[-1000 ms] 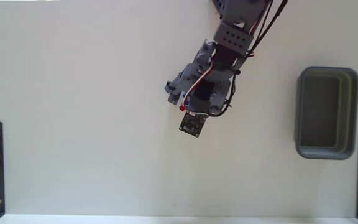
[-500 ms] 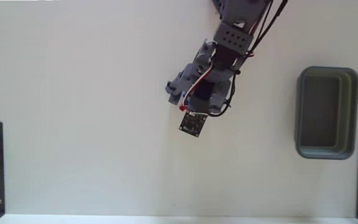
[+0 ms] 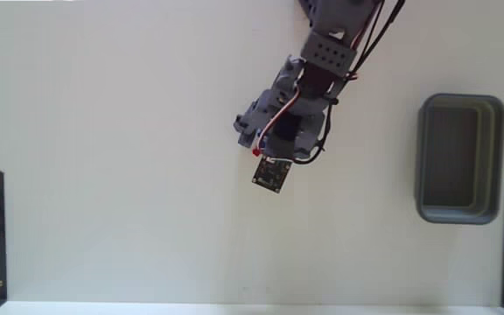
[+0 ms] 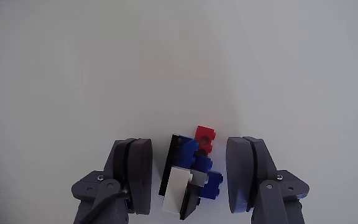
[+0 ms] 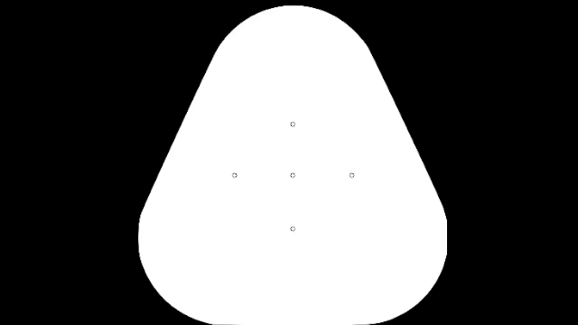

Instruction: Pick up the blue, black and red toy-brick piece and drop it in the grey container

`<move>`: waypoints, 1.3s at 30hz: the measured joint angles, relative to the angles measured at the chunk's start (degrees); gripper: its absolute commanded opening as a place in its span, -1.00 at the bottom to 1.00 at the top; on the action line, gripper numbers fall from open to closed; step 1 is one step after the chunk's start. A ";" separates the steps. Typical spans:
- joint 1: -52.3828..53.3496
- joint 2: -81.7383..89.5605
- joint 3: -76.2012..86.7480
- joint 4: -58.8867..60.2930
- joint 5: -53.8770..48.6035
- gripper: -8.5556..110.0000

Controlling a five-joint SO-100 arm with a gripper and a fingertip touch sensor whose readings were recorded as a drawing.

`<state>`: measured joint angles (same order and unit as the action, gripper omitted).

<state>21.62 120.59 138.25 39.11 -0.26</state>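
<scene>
Straddling the toy-brick piece (image 4: pixel 191 171), the gripper (image 4: pixel 190 177) has its fingers (image 4: pixel 135 171) spread apart, a gap on each side, so nothing is gripped yet. The piece lies on the white tabletop (image 3: pixel 103 175); closing, lifting and carrying it to the grey container (image 3: pixel 459 158), well off to the right in the fixed view, all remain. Nothing stands between; the gripper itself hides the piece in the fixed view.

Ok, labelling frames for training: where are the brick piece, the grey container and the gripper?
brick piece (image 4: pixel 194 171), wrist view, blue middle.
grey container (image 3: pixel 423 157), fixed view, left rim.
gripper (image 4: pixel 191 174), wrist view, midway between fingertips.
</scene>
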 measured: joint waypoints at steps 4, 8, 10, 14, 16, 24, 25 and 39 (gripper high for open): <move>0.00 0.00 0.00 0.00 0.00 0.30; 0.00 0.00 0.00 0.00 0.00 0.28; 0.00 0.00 0.00 0.00 0.00 0.27; 0.00 0.00 0.00 0.00 0.00 0.26; 0.00 0.00 0.00 0.00 0.00 0.24; 0.00 0.00 0.00 0.00 0.00 0.20; 0.00 0.00 0.00 0.00 0.00 0.20; 0.00 0.00 0.00 0.00 0.00 0.13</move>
<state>21.62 120.59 138.25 39.11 -0.26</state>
